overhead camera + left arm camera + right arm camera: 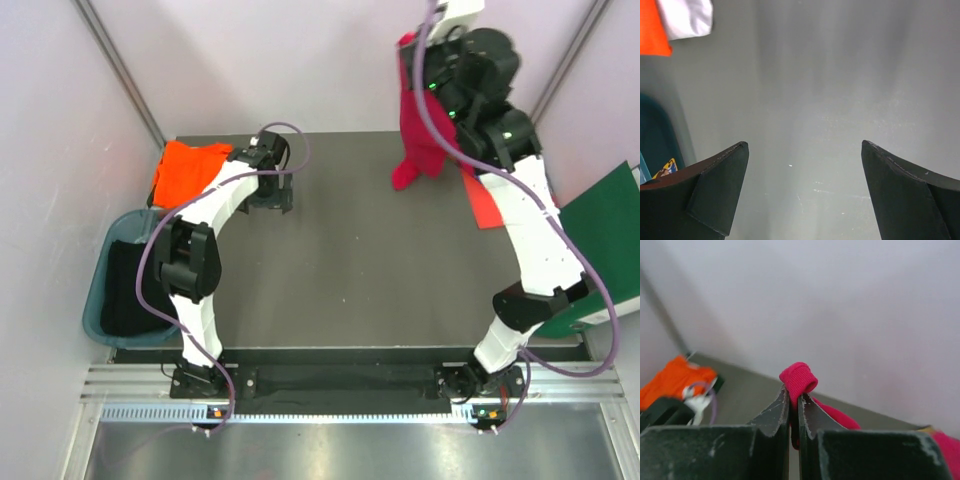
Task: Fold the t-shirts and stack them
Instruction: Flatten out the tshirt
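The crimson-red t-shirt (pixel 418 130) hangs from my raised right gripper (pixel 412 45) at the table's far right; its lower end reaches down near the table top. In the right wrist view the gripper (pixel 794 399) is shut on a rolled hem of the red t-shirt (pixel 798 378). The orange t-shirt (pixel 185 170) lies bunched at the table's far left corner; it also shows in the right wrist view (pixel 671 380) and the left wrist view (pixel 651 27). My left gripper (pixel 270 195) is just right of it, low over the table, open and empty (pixel 805 150).
A teal bin (pixel 118 290) with dark cloth stands off the table's left edge. A red sheet (pixel 482 200) lies at the far right, and a green binder (pixel 605 240) leans at the right edge. Walls close in on the back and sides.
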`<act>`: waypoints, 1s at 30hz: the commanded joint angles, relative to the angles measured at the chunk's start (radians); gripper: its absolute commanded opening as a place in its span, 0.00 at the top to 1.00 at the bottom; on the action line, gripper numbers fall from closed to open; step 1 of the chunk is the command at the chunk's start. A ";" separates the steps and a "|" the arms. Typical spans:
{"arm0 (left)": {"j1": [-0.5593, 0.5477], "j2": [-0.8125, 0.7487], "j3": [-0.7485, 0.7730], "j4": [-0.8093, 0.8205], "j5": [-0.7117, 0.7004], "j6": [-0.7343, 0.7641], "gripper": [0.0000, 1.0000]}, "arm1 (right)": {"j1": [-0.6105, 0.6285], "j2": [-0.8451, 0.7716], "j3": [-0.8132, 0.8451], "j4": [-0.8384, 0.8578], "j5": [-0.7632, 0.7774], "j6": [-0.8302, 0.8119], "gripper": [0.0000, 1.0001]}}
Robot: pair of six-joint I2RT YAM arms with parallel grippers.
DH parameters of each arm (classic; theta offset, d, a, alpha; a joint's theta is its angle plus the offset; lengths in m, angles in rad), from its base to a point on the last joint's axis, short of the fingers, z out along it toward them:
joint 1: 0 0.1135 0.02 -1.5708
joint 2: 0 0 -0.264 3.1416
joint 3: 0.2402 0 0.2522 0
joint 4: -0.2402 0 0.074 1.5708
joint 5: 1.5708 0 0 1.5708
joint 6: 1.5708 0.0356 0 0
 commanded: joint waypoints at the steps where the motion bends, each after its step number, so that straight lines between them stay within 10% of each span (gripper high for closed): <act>1: 0.024 -0.063 -0.004 -0.005 -0.065 -0.055 0.01 | 0.140 0.113 -0.001 -0.187 -0.231 -0.009 1.00; 7: 0.070 -0.100 -0.010 -0.007 -0.094 -0.082 0.01 | 0.319 0.188 -0.019 -0.270 -0.353 -0.018 0.99; 9: 0.077 -0.109 -0.013 -0.022 -0.120 -0.102 0.01 | 0.325 0.200 -0.044 -0.270 -0.436 0.009 0.78; 14: 0.119 -0.150 -0.022 -0.041 -0.162 -0.145 0.01 | 0.330 0.326 -0.050 -0.394 -0.606 0.021 0.98; 16: 0.123 -0.172 -0.031 -0.027 -0.161 -0.150 0.01 | 0.334 0.375 -0.050 -0.434 -0.677 0.021 0.69; 20: 0.123 -0.189 -0.057 -0.021 -0.096 -0.164 0.01 | 0.310 0.345 -0.096 -0.410 -0.645 0.032 0.42; 24: 0.120 -0.241 -0.135 -0.005 -0.054 -0.173 0.01 | 0.213 0.146 -0.413 -0.163 -0.567 0.161 0.05; 30: 0.119 -0.417 -0.346 0.211 0.276 -0.004 0.01 | 0.037 0.052 -0.573 -0.175 -0.421 0.198 0.05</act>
